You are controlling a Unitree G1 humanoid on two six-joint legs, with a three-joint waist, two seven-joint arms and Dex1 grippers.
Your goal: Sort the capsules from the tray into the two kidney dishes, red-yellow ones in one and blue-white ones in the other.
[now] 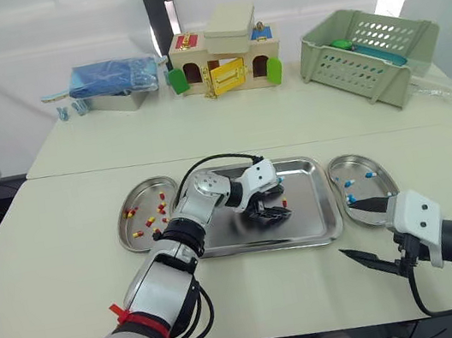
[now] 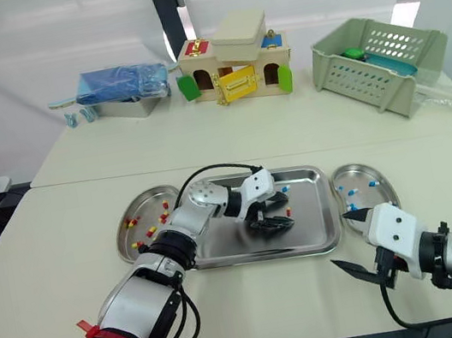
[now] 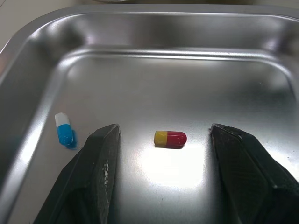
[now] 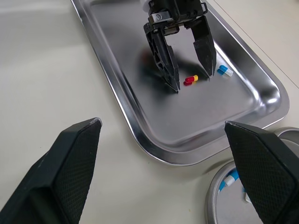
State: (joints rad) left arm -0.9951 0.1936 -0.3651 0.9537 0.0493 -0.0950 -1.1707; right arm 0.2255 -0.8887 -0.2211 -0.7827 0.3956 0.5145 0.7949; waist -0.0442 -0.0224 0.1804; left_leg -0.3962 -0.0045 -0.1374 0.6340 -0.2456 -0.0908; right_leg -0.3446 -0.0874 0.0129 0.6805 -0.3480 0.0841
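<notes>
In the steel tray (image 1: 229, 236) my left gripper (image 1: 275, 211) is open and slants down, its two black fingers straddling a red-yellow capsule (image 3: 170, 139) without touching it. A blue-white capsule (image 3: 64, 129) lies just outside one finger, near the tray wall. The left kidney dish (image 1: 123, 225) holds several red-yellow capsules. Inside the right kidney dish (image 1: 390, 183) are a few blue-white ones. My right gripper (image 1: 349, 231) hovers open and empty over the table by the tray's front right corner, in front of the right dish.
At the back of the table stand a green perforated basket (image 1: 366, 46), a wooden toy house (image 1: 225, 61) and a metal box with a blue bag (image 1: 112, 84). Bare tabletop lies in front of the tray.
</notes>
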